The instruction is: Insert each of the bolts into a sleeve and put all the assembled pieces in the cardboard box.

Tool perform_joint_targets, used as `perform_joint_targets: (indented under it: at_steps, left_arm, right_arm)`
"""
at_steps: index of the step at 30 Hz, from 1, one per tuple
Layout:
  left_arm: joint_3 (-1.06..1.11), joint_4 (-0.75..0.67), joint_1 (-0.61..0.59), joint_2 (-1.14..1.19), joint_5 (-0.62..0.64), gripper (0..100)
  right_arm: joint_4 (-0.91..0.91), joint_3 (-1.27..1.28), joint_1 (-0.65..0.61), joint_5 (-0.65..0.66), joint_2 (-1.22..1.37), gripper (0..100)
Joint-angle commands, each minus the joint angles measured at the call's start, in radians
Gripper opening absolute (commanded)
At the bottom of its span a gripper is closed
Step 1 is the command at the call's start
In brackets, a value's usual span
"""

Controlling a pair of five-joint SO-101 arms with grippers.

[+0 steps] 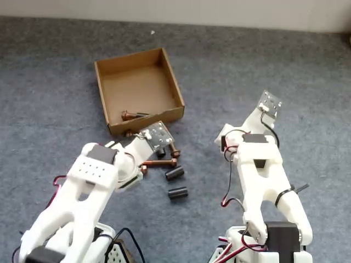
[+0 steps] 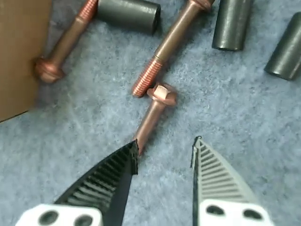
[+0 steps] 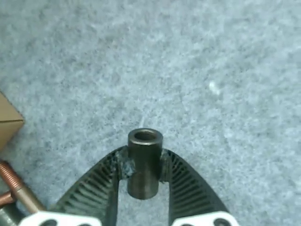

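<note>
Progress looks early, as far as I can judge: one assembled piece (image 1: 133,115), a bolt wearing its sleeve, lies inside the cardboard box (image 1: 131,57) against the near wall, upper left of centre in the high view. The rest lies outside on the grey carpet (image 1: 285,55). In the left wrist view the left gripper (image 2: 164,147) sits low over the carpet with its jaws wide and holding nothing. A loose bolt (image 2: 151,117) lies in the gap, its shank end touching the tip of the black finger. Beyond it lie a second bolt (image 2: 171,49), a third bolt (image 2: 66,44) just beside the box wall, and three loose sleeves (image 2: 233,23), none of them joined. The right gripper (image 3: 143,160) is closed around a fourth sleeve (image 3: 144,165), held with its open bore facing the wrist camera, above bare carpet to the right of the box. So at least three bolts remain to be inserted into sleeves, and every one of those pairs has yet to go into the box.
</note>
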Motion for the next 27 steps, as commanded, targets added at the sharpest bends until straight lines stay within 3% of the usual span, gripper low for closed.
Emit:
perform_joint_targets:
  at_steps: [1, 15, 23, 27]
  left_arm:
    - [-0.048, -0.087, 0.024, 0.090, -0.048, 20]
    - [-0.067, -0.244, 0.025, 0.271, -0.048, 20]
    - [-0.134, -0.222, 0.025, 0.337, -0.043, 0]
    - [-0.128, -0.184, 0.024, 0.271, -0.028, 0]
  right_arm:
    - [-0.016, -0.001, 0.012, 0.003, -0.051, 0.5]
    - [-0.016, -0.001, 0.012, 0.005, -0.051, 0.5]
    - [-0.013, -0.001, 0.010, 0.009, -0.059, 0.5]
    - [0.005, -0.001, 0.005, 0.011, -0.113, 0.5]
